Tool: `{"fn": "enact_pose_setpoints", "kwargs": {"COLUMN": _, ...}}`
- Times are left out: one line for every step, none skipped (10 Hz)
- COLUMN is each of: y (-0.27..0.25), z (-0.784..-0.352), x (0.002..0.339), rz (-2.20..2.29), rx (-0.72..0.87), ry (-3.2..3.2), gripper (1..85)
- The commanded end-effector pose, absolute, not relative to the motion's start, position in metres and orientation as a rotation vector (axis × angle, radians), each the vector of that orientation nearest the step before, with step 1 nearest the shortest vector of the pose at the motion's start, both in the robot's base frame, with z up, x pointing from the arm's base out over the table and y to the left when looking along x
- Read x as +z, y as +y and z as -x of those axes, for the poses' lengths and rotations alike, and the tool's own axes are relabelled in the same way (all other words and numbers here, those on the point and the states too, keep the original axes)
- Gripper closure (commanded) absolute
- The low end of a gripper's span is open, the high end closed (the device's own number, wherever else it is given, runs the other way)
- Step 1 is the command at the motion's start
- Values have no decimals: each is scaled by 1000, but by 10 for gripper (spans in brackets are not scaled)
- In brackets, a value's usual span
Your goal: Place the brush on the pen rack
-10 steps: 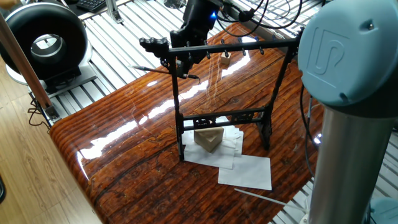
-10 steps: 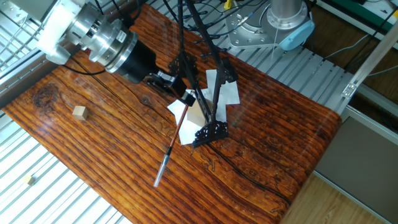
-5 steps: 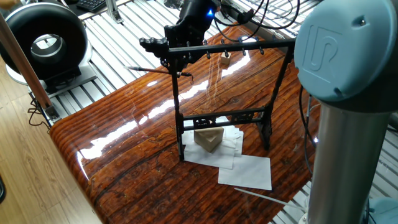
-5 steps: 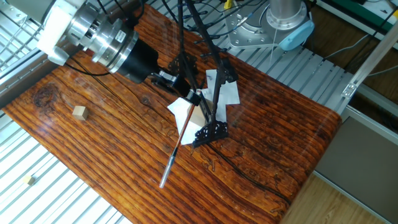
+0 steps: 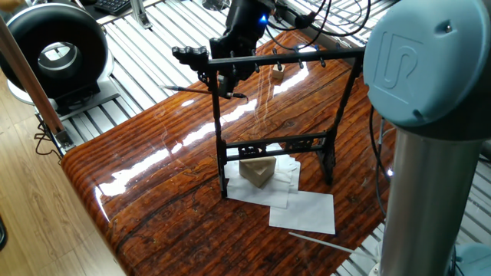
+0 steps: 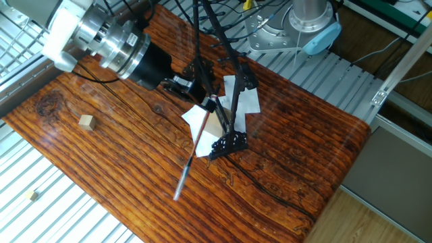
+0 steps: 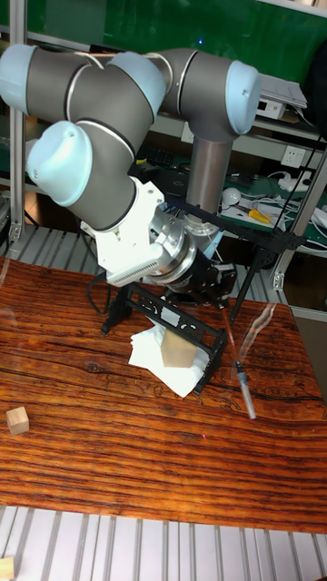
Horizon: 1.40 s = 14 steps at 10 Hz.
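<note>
The pen rack (image 5: 285,56) is a tall black frame that stands on the wooden table; it also shows in the other fixed view (image 6: 229,138) and the tall view (image 7: 243,225). My gripper (image 5: 223,80) hovers at the left end of the rack's top crossbar, shut on the brush (image 5: 188,89). The brush is a thin shaft that sticks out to the left of the rack. Seen from above, the brush (image 6: 192,156) slants away from the gripper (image 6: 205,98), above the table. In the tall view the brush (image 7: 239,368) hangs below the gripper (image 7: 216,283), its greyish end lowest.
A tan wedge-shaped block (image 5: 257,171) sits on white paper sheets (image 5: 304,211) under the rack. A small wooden cube (image 6: 85,121) lies on the wooden table (image 6: 290,148). The arm's grey column (image 5: 430,184) stands at the right, and a black round device (image 5: 56,47) off the table's left.
The gripper and the brush have shifted only slightly beside the rack's left end; the brush's free end has moved a little. The grip is unchanged.
</note>
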State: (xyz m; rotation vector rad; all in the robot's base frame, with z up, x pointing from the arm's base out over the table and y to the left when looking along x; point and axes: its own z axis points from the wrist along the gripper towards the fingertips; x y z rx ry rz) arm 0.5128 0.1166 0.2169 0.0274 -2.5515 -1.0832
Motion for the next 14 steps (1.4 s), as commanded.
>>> {"fn": "enact_pose_setpoints", "kwargs": {"y": 110, "z": -508, "x": 216, "rz": -62, "rx": -1051, "ry": -2550, "gripper": 847}}
{"fn": "enact_pose_setpoints", "kwargs": {"y": 110, "z": -503, "x": 217, "rz": -70, "rx": -1045, "ry": -2527, "gripper": 847}}
{"fn": "enact_pose_setpoints", "kwargs": {"y": 109, "z": -500, "x": 217, "rz": -85, "rx": -1045, "ry": -2515, "gripper": 847}}
{"fn": "enact_pose_setpoints", "kwargs": {"y": 108, "z": -502, "x": 215, "rz": -66, "rx": -1034, "ry": -2522, "gripper": 847}}
{"fn": "enact_pose_setpoints", "kwargs": {"y": 102, "z": -504, "x": 207, "rz": -59, "rx": -991, "ry": -2550, "gripper": 847}}
{"fn": "enact_pose_setpoints", "kwargs": {"y": 105, "z": -505, "x": 210, "rz": -41, "rx": -1010, "ry": -2540, "gripper": 847}}
{"fn": "enact_pose_setpoints", "kwargs": {"y": 105, "z": -506, "x": 211, "rz": -37, "rx": -1009, "ry": -2539, "gripper": 847}}
{"fn": "enact_pose_setpoints", "kwargs": {"y": 105, "z": -506, "x": 211, "rz": -32, "rx": -1010, "ry": -2539, "gripper": 847}}
{"fn": "enact_pose_setpoints", "kwargs": {"y": 108, "z": -507, "x": 212, "rz": -26, "rx": -1025, "ry": -2535, "gripper": 847}}
{"fn": "enact_pose_setpoints", "kwargs": {"y": 111, "z": -506, "x": 210, "rz": -22, "rx": -1033, "ry": -2534, "gripper": 847}}
{"fn": "enact_pose_setpoints", "kwargs": {"y": 113, "z": -505, "x": 207, "rz": -18, "rx": -1034, "ry": -2540, "gripper": 847}}
{"fn": "enact_pose_setpoints", "kwargs": {"y": 109, "z": -505, "x": 203, "rz": -23, "rx": -1011, "ry": -2554, "gripper": 847}}
{"fn": "enact_pose_setpoints", "kwargs": {"y": 110, "z": -505, "x": 204, "rz": -10, "rx": -1011, "ry": -2550, "gripper": 847}}
{"fn": "enact_pose_setpoints", "kwargs": {"y": 109, "z": -507, "x": 202, "rz": -11, "rx": -1005, "ry": -2564, "gripper": 847}}
